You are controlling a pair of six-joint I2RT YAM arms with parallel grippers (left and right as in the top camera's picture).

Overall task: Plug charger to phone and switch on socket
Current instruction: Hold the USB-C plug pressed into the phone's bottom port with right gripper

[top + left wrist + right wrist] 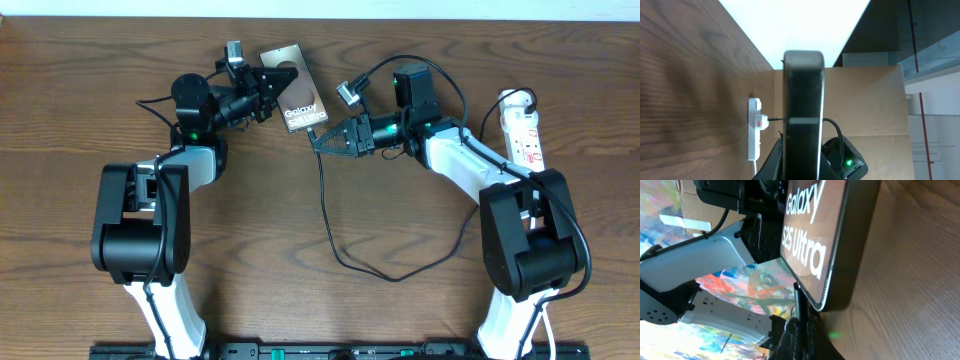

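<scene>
**A:** What sits where on the brown wooden worktop [400, 320]?

**B:** The left tool [266, 92] is clamped across the middle of the flat grey-bronze phone [295, 92] with white Galaxy lettering, near the far middle. The right tool [320, 136] is pinched narrow around the small black connector of the long thin black charger [322, 195]. Its cable trails towards the near edge in a loop. The long white socket [522, 125] strip with red switches lies well apart, at the far right.

**A:** Which step is this?

**B:** Plugging in, I judge. In the right wrist view the connector tip [797, 295] meets the phone's lower edge near its middle. I cannot tell whether it is seated in the port.

**A:** And next?

**B:** Probably a straight push along the connector's line while the left tool braces the phone. After that, release and reach across for a red switch on the socket
</scene>
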